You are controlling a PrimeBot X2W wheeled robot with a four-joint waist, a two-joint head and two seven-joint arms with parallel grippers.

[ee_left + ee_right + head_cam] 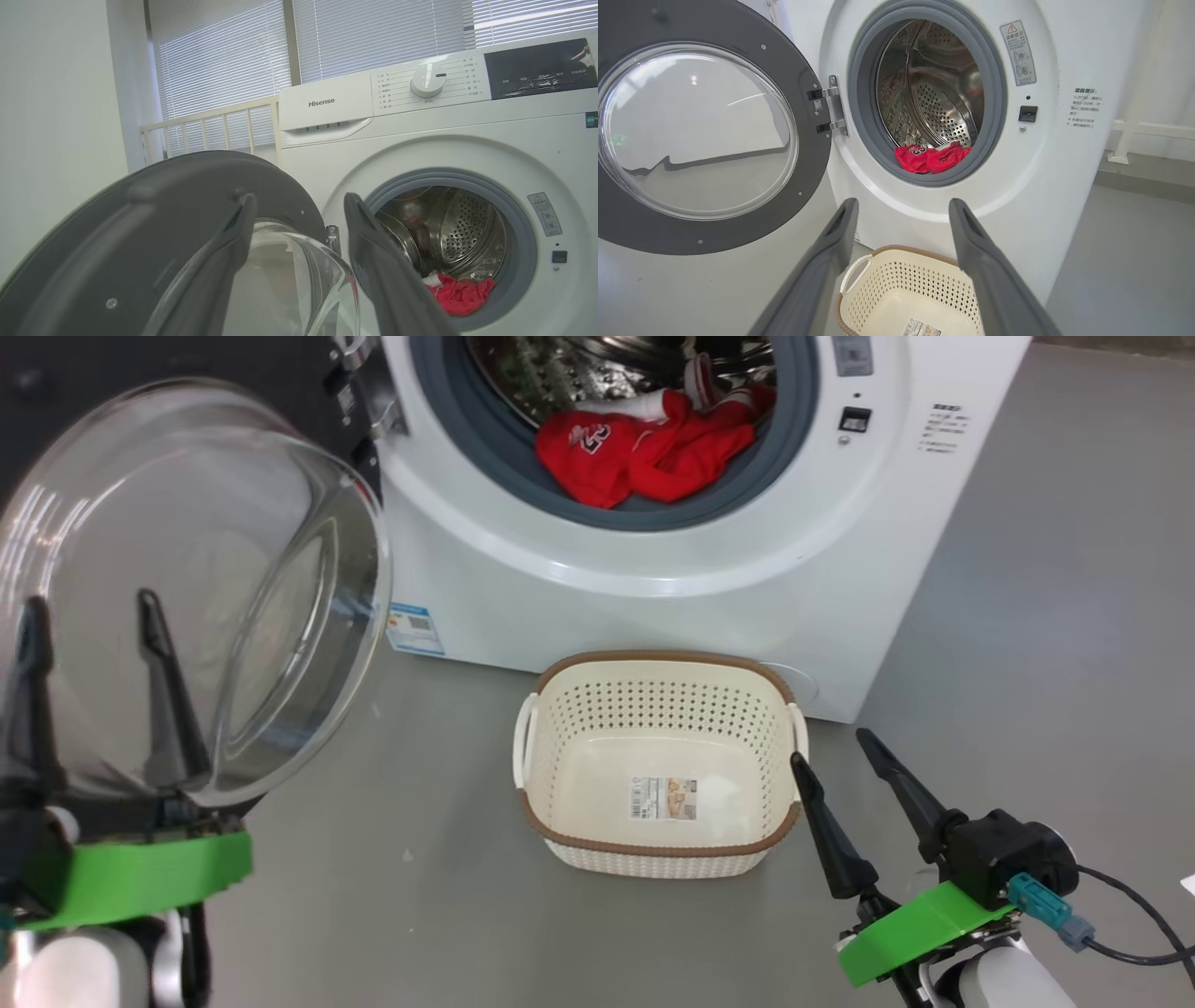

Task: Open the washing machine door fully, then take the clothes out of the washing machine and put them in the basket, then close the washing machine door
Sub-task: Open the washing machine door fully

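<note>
Lead: Left pincer (89,599) sits closest to us at the lower left, fingers spread wide and gripping nothing, hovering in front of the glass of the washing machine door (215,523).

Colour: And that door hangs swung well out on its hinge (829,109), off to the left of the opening. I'd call the opening step done, because the mouth is clear for an arm to go in.

Lead: Right pincer (831,747) is open too and empty, just beside the right side of the basket (653,658), fingers aimed at the washing machine (653,569).

Colour: Smart spot for that basket. It stands on the floor (373,859), hard up against the machine's front and directly below the mouth, so anything pulled out has a short way to go.

Lead: Where's the load?

Colour: The clothes (644,453) lie in a red heap at the front lip of the drum (934,93), spilling onto the grey seal, so they're easy to reach.

Lead: Count it for me.

Colour: Two pincers, one door, one basket with two handles and one sticker (663,798) inside. It's one red heap, and how many garments are in it I can't tell.
</note>
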